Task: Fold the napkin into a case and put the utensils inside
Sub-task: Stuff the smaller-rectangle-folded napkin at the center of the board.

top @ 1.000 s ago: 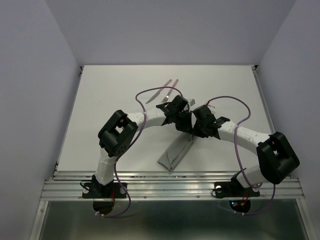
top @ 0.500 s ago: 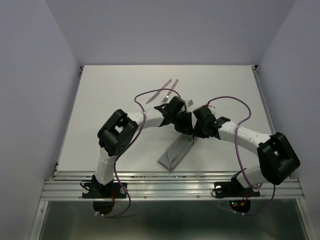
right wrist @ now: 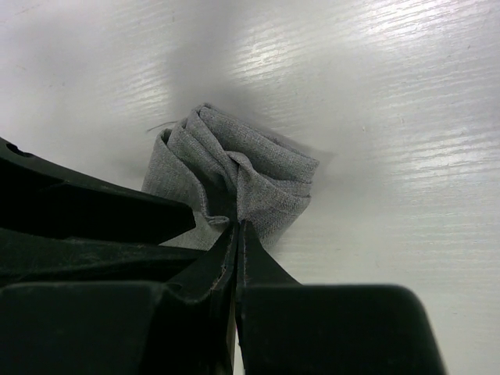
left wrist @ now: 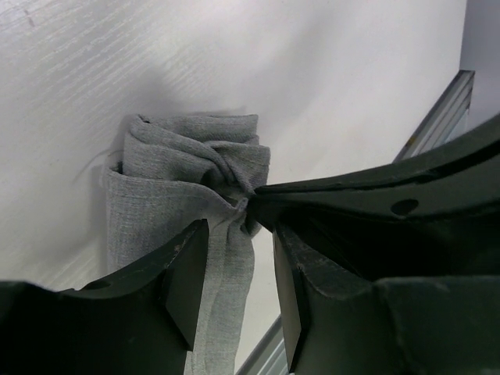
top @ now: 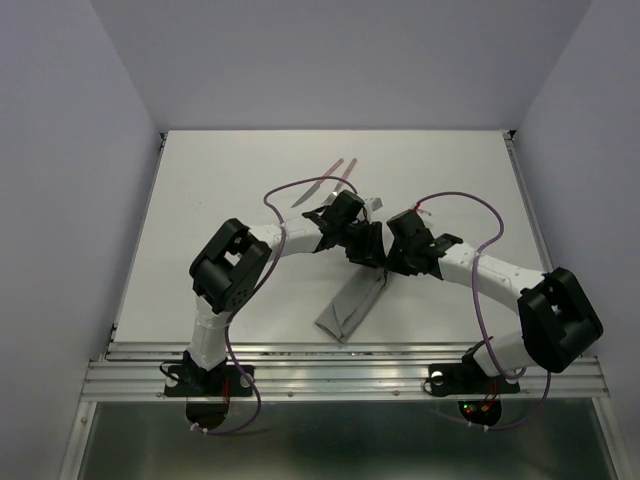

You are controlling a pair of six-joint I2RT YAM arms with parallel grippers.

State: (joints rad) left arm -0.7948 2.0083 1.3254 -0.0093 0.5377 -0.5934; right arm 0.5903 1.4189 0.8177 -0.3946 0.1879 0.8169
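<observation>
The napkin [top: 349,305] is a narrow grey folded strip running from the near table up to the grippers; its raised end bunches in folds [left wrist: 183,168] [right wrist: 250,168]. My right gripper [top: 386,264] [right wrist: 237,226] is shut, pinching that raised end at its tips. My left gripper [top: 366,250] [left wrist: 240,234] faces it, open, with a hanging fold of cloth loose between its pads. The utensils, a knife [top: 316,185] and a fork [top: 343,178] with pinkish handles, lie side by side on the table beyond the left gripper.
The white table [top: 220,200] is walled on three sides. A metal rail [top: 340,365] runs along the near edge by the arm bases. Purple cables [top: 470,215] loop over both arms.
My left gripper's jaws have opened off the napkin's raised end and the wrist has shifted slightly back. The right gripper has kept its pinch in place.
</observation>
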